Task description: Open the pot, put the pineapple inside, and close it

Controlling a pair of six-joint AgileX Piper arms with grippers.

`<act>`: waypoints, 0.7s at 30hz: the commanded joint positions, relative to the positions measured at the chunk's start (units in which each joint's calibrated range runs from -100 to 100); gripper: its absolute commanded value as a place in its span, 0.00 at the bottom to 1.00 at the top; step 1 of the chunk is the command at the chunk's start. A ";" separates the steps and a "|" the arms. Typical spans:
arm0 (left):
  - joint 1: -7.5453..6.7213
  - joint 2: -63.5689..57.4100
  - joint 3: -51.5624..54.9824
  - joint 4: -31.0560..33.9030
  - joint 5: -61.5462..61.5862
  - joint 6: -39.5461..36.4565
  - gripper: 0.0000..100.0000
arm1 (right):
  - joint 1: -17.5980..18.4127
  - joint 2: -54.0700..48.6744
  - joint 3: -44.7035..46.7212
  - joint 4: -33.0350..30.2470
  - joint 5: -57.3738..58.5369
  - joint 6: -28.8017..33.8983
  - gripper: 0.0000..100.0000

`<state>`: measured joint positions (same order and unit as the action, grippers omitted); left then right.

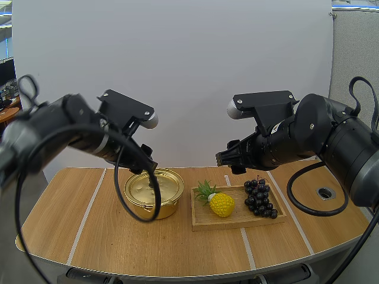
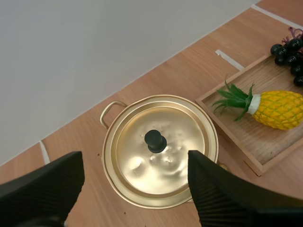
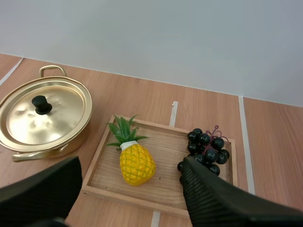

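The left gripper hangs open over the pot, its fingers wide apart on either side of the lid, which is still on. The likeliest slip here is at the knob. It is small, round and black, so fingers that close off-centre could slide off it, tilt the lid against the rim, or drag the light pot across the table. Just to the right, the pineapple lies on its side on the wooden tray, touching the board, with the grapes near it on the same tray but apart. The right gripper hovers above the tray, also released and holding nothing. A descent that drifts rightward could catch the grapes or the tray's raised edge, and a pinch on the fruit's rounded body could squeeze it out sideways or set it rolling. The pot is shiny gold with a dimpled lid and loop handles. The pineapple is plump and yellow with a criss-cross skin, a pale collar and a green leafy crown pointing towards the pot. It looks small enough to fit inside.
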<state>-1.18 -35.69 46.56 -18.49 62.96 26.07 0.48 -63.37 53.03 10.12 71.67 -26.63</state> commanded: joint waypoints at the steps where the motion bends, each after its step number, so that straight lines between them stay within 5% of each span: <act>1: -0.12 6.54 -4.00 -1.41 4.81 1.73 1.00 | -0.22 -0.15 -0.46 0.30 1.82 0.10 1.00; 21: -0.41 32.94 -15.77 -3.42 5.50 3.90 1.00 | -0.22 -0.15 -0.46 0.58 5.07 -1.39 1.00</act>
<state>-1.18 -4.20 31.73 -20.65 69.03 29.73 0.48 -63.37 53.03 10.35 76.41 -27.68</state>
